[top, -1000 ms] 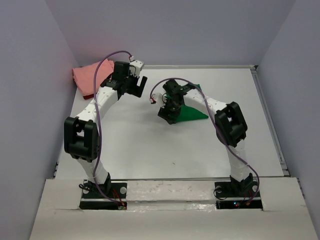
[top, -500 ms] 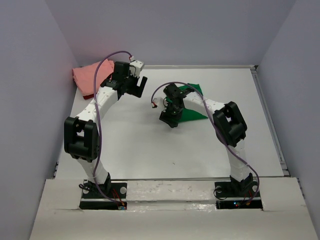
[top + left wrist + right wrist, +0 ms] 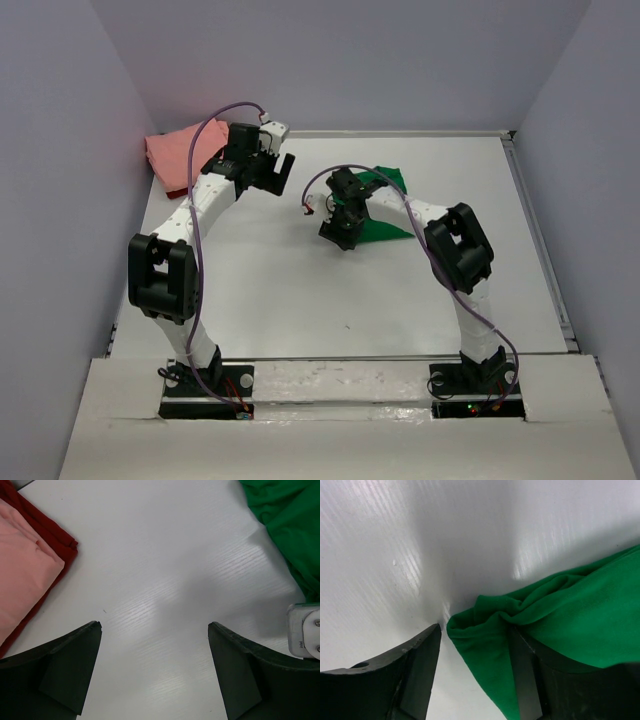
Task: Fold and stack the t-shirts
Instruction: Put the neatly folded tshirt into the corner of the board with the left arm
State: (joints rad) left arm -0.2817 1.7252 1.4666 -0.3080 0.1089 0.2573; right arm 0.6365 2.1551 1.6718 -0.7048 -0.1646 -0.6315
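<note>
Between the parted fingers [image 3: 417, 670] of the right gripper [image 3: 474, 650] sits the green t-shirt [image 3: 570, 615]'s bunched corner, unpinched; close low to catch every layer. Left gripper [image 3: 155, 640] gapes empty, pink t-shirt [image 3: 20, 575] atop dark red t-shirt [image 3: 57, 540] beside one finger

Stacked tees [image 3: 178, 155] far-left corner, loose tee [image 3: 580, 620] centre (at right end effector [image 3: 474, 660])

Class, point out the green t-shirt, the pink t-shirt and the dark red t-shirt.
green t-shirt [image 3: 545, 612]: right wrist view, bunched fold.
pink t-shirt [image 3: 20, 580]: left wrist view, top face.
dark red t-shirt [image 3: 50, 536]: left wrist view, exposed edge.
</note>
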